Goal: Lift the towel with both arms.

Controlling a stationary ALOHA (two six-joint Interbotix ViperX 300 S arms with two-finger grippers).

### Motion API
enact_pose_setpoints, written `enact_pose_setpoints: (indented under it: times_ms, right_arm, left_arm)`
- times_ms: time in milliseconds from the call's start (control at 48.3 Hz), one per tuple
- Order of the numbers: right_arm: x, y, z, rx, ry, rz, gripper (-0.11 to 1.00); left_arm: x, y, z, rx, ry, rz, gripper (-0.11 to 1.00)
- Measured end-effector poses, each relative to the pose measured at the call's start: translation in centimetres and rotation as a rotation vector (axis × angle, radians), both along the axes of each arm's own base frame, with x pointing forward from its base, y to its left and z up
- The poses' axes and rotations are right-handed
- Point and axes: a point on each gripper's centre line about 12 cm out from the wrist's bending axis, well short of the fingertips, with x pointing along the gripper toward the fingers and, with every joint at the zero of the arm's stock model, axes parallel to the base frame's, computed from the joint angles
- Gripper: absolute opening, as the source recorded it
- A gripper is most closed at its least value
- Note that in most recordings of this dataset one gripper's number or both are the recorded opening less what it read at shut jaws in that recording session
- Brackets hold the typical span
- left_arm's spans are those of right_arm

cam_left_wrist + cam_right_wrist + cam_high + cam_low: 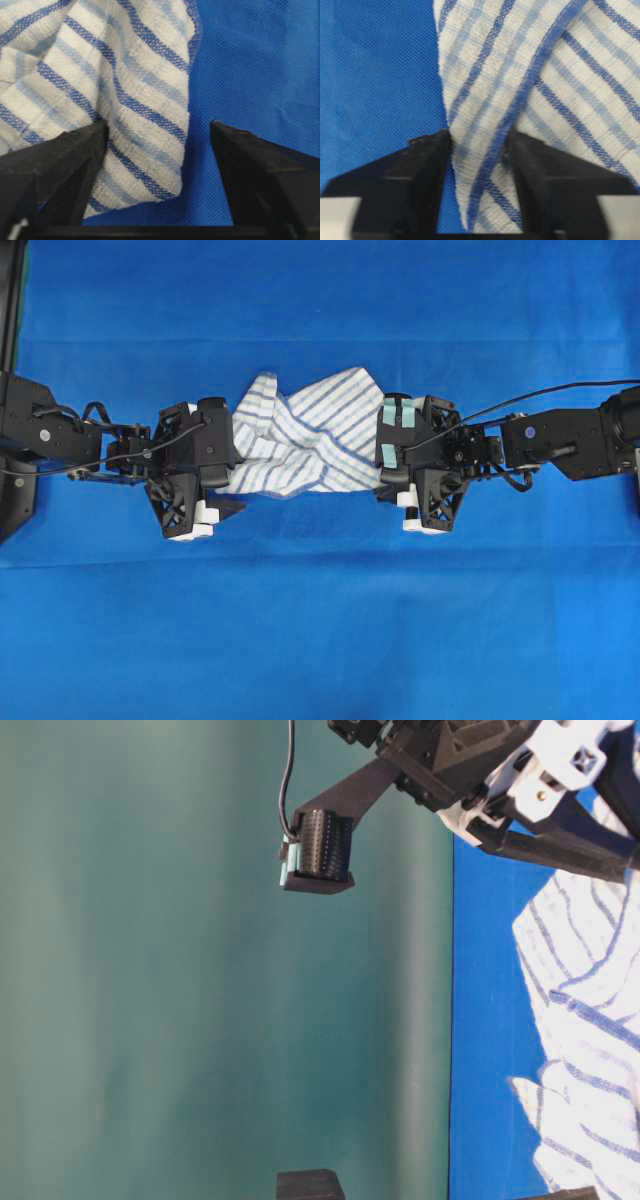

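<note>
- The striped towel (300, 435) lies crumpled on the blue sheet (320, 620) between our grippers.
- Our left gripper (157, 137) gapes around a thin corner; it could slip out.
- Our right gripper (480, 145) straddles a fold, seemingly pressing it; we cannot tell if it grips, so one end may drop.

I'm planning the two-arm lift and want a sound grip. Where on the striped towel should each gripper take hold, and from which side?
Probably the towel's two opposite ends, one per side: left gripper over the corner flap, right gripper over the folded hem. The towel lies crumpled between them, so its ends are the thin, loose parts that jaws can straddle.
</note>
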Motion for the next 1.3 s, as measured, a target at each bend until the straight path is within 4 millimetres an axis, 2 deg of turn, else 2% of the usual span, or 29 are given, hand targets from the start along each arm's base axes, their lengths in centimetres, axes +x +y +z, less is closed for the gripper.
enact_pose_setpoints:
  times_ms: [145, 228, 414, 517, 621, 683, 869, 993, 1076, 1304]
  right_arm:
    - [0.0, -1.0, 0.0, 0.001, 0.0, -0.027, 0.04]
    - [-0.1, -1.3, 0.0, 0.001, 0.0, -0.036, 0.03]
    - [-0.1, -1.5, 0.0, -0.001, 0.005, -0.041, 0.03]
    - [-0.3, -1.6, 0.8, -0.004, 0.01, -0.047, 0.03]
    - [-0.3, -1.6, 3.4, -0.01, -0.018, -0.053, 0.03]
    - [-0.3, -1.6, 5.6, -0.017, -0.05, -0.054, 0.03]
    - [-0.8, -1.6, 11.6, -0.028, -0.134, -0.067, 0.03]
    - [-1.3, -1.7, 16.2, -0.038, -0.193, -0.081, 0.03]
    - [-1.6, -1.7, 18.6, -0.043, -0.226, -0.087, 0.03]
    - [-2.3, -2.1, 24.2, -0.079, -0.289, -0.095, 0.03]
  left_arm:
    - [-0.1, 0.1, -0.1, 0.0, 0.009, 0.005, 0.28]
    - [-0.1, 0.1, -0.1, 0.0, 0.015, 0.004, 0.09]
    - [-0.3, 0.2, 0.4, -0.004, 0.032, 0.01, 0.07]
    - [-0.3, 0.2, 1.7, -0.005, 0.029, 0.01, 0.07]
    - [-0.2, 0.2, 3.8, -0.007, 0.014, 0.01, 0.07]
    - [-0.2, 0.2, 5.4, -0.007, 0.003, 0.008, 0.07]
    - [-0.2, 0.7, 12.3, -0.02, -0.072, 0.033, 0.07]
    - [-0.8, 1.6, 16.7, -0.064, -0.146, 0.1, 0.07]
    - [-1.4, 2.1, 19.5, -0.083, -0.204, 0.134, 0.07]
    - [-2.7, 2.1, 24.5, -0.083, -0.33, 0.133, 0.07]
